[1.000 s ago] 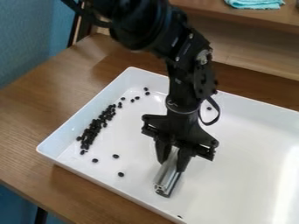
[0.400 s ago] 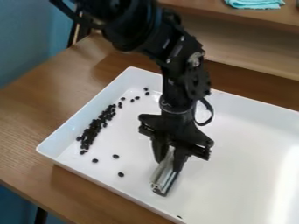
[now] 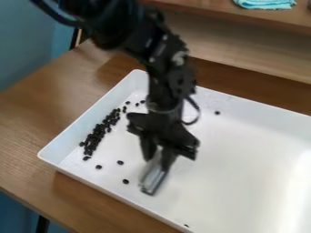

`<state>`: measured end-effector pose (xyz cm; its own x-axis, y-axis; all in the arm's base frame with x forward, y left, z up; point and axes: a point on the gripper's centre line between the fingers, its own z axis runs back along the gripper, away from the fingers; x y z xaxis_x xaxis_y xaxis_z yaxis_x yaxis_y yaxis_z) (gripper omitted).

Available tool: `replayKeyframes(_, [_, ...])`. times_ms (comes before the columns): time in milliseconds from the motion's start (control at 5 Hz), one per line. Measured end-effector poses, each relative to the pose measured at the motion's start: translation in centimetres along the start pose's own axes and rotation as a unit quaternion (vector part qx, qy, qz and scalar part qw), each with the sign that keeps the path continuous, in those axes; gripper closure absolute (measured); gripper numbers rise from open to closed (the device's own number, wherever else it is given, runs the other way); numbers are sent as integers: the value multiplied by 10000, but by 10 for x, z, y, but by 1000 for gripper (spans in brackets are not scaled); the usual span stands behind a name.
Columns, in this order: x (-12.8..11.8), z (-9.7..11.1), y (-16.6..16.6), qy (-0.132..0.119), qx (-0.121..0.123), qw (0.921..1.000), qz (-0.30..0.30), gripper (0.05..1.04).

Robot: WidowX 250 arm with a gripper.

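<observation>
- Wooden table (image 3: 27,123) is under everything, and white tray (image 3: 243,159) sits on it.
- Around the middle of this tray hangs the claw (image 3: 157,163); its two fingers are narrow around a silvery bar, so it is holding.
- The bar (image 3: 152,179) is between the fingers and goes down below them, tilted; whether its low end touches the tray floor, I cannot tell.
- I judge it stiff and rather light, not fragile; its smooth sides may be slippery and turn in the grip.
- Best hold is at its upper part, with both fingers flat and square on the long sides, the low end free.
- Just left of the claw in the view lie a few single black beans (image 3: 120,162).
- Farther left, near the tray wall, is a long bean pile (image 3: 93,138).
- Well beyond the claw, a turquoise cloth (image 3: 265,4) rests on a shelf (image 3: 206,13).
</observation>
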<state>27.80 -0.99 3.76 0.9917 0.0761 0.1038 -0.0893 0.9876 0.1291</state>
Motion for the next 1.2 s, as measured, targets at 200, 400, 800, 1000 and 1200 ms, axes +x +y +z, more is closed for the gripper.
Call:
replayKeyframes(200, [-6,-3,27,56,65,10000,43,717])
replayKeyframes(400, [-9,-5,42,74,80,9999,42,717])
replayKeyframes(800, [-19,-8,82,153,138,9998,-23,717])
replayKeyframes(1000, [-26,-8,108,243,135,9996,-10,717])
replayKeyframes(1200, [-26,-6,119,257,33,9996,-89,717])
